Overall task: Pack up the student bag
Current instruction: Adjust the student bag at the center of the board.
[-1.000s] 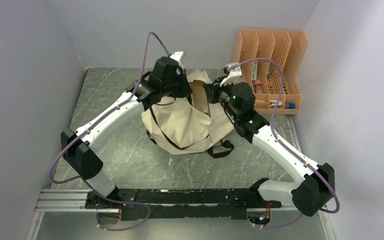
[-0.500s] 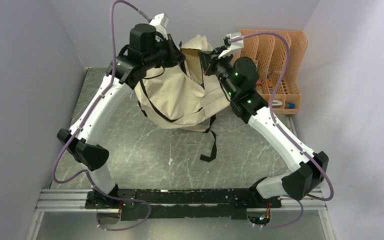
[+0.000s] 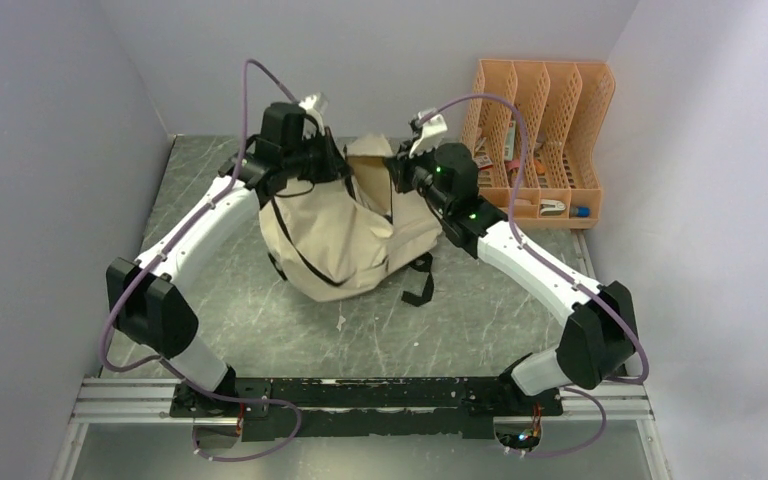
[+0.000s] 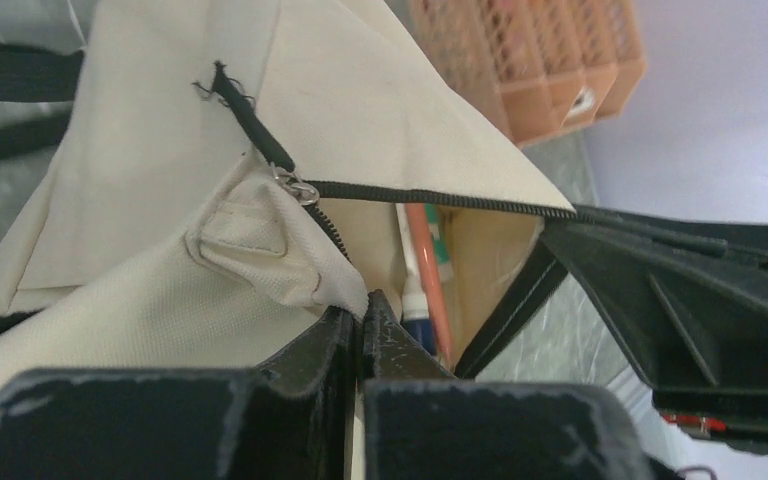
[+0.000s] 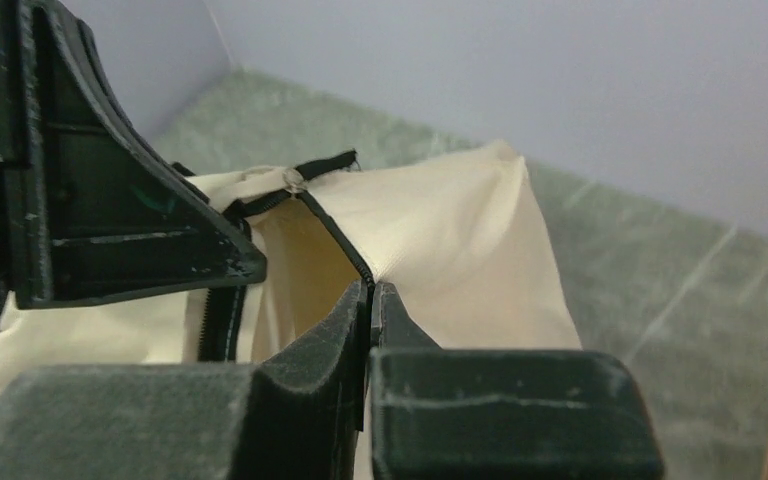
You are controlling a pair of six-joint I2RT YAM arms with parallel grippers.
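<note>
Left claw [image 4: 362, 308], right claw [image 5: 371, 292] at bag [image 3: 350, 240] rim

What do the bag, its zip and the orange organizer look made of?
The bag looks like soft woven cream cloth, matte: it creases, and a weave shows close up. Its zip seems black plastic coil, though that is hard to tell. The organizer is probably rigid moulded plastic: orange, smooth, perforated walls.

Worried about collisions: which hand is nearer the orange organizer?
Right. The right hand pinches the student bag on the side facing the organizer; the left hand pinches the opposite side.
</note>
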